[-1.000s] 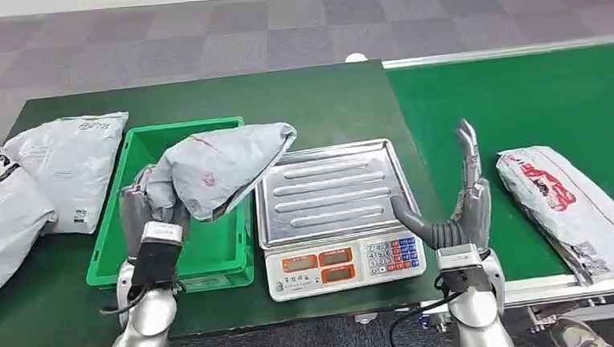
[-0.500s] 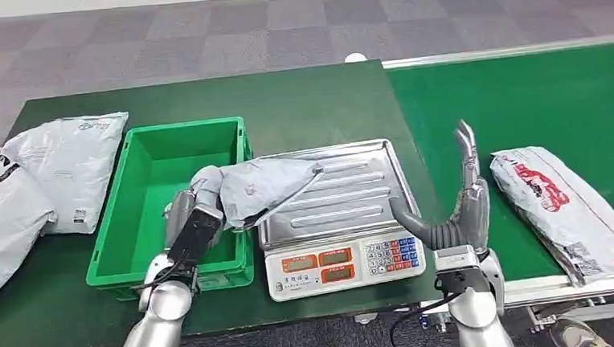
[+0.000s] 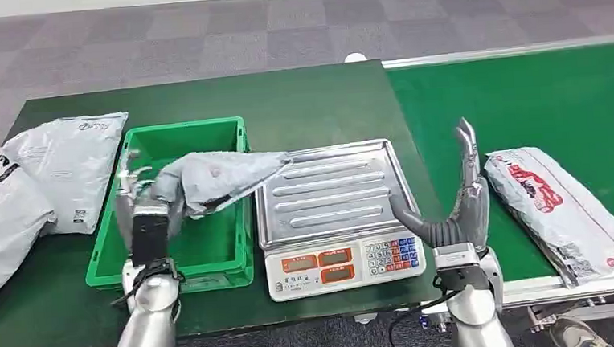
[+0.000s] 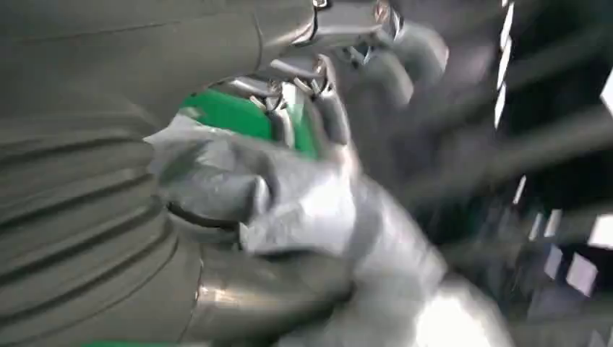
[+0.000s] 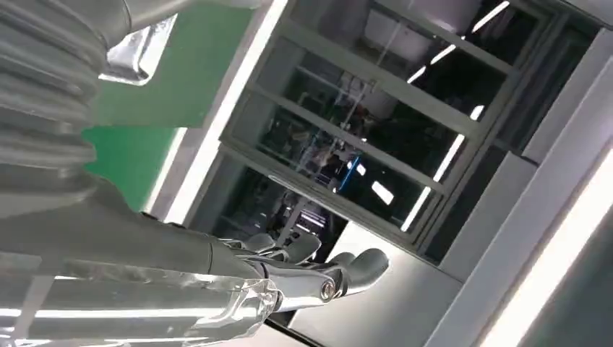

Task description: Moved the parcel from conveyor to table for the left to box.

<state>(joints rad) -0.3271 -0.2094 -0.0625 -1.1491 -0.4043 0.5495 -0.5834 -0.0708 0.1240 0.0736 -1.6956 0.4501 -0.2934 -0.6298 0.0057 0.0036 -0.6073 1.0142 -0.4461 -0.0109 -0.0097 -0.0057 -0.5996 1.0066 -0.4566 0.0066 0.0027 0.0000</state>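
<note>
Now the left robot hand [image 3: 146, 201] releases the grey parcel [image 3: 219, 176] above the green box [image 3: 229, 130], its tip over the scale [image 3: 333, 189]; the blurred wrist view seems to agree. Right robot hand [image 3: 460, 208] stands released.

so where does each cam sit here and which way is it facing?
Head: high on the body, looking down at green bin, scale and conveyor; both arms show.
Left wrist: behind left hand, blurred, facing its grey parcel, which the head view shares.
Right wrist: behind right hand, facing upward at windows.
</note>
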